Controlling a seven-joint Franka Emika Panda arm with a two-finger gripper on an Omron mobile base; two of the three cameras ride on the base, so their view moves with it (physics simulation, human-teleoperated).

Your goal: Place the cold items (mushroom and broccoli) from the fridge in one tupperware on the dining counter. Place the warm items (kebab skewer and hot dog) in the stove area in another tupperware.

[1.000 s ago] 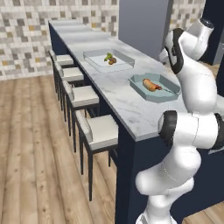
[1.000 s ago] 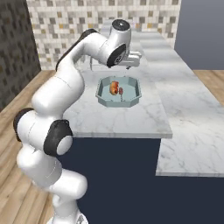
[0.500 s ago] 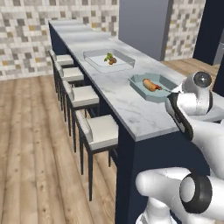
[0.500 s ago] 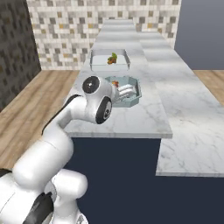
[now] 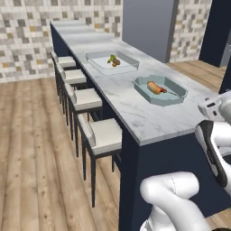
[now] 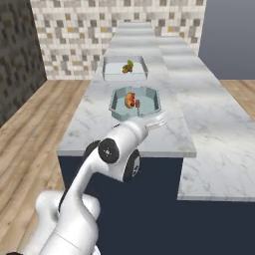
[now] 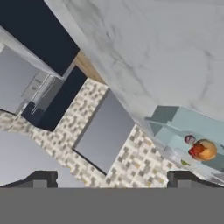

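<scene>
A long white marble desk point(image 5: 135, 108) runs away from the robot toward a mosaic-tiled back wall point(image 5: 27, 40) of small grey, beige and white squares. Its base is dark navy, and the floor point(image 5: 31, 149) around it is light wood plank. Taking the teal tupperware point(image 5: 179, 94) as the landmark: it sits on the desk near the end closest to the robot, an eight-sided tub holding the hot dog point(image 5: 154, 87) and, just beside it, the kebab skewer point(image 6: 136, 103), whose red and dark pieces show in the right base view. Beyond the teal tupperware, farther along the desk toward the tiled wall, stands a clear rectangular tupperware point(image 5: 128, 62) with the broccoli point(image 5: 111, 58) and the brownish mushroom point(image 5: 116, 63) lying together inside it. The two tubs are apart, with bare marble between them.

Off the side of the desk opposite the teal tupperware, a row of four white-cushioned stools point(image 5: 97, 133) with dark legs is tucked along the edge. Past the teal tupperware on the other side, a tall flat grey panel point(image 5: 149, 25) rises against the wall, and a dark navy cabinet point(image 5: 216, 31) stands farther on.

The fingers point(image 7: 108, 178) stand spread wide with nothing between them, off the teal tupperware, which shows in the hand view tilted at the lower right with the hot dog's end inside.
</scene>
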